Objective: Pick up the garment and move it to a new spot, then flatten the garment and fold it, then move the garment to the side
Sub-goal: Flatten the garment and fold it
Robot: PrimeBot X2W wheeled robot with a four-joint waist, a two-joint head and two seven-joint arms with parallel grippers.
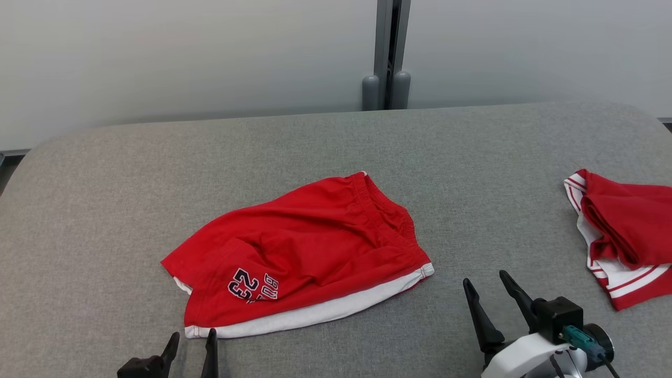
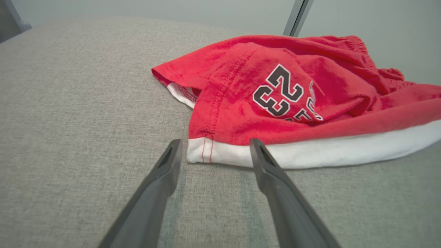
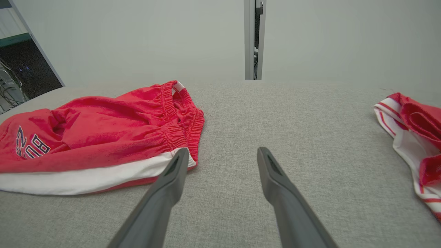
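The jaws of our left gripper stand wide and empty, fingers low over the tabletop and aimed at the white hem corner of the shorts, just beside it. The jaws of our right gripper are likewise spread and hold nothing; its fingers lean left over bare tabletop near the shorts' waistband end. The shorts lie rumpled mid-tabletop. A second garment sits well apart at the right.
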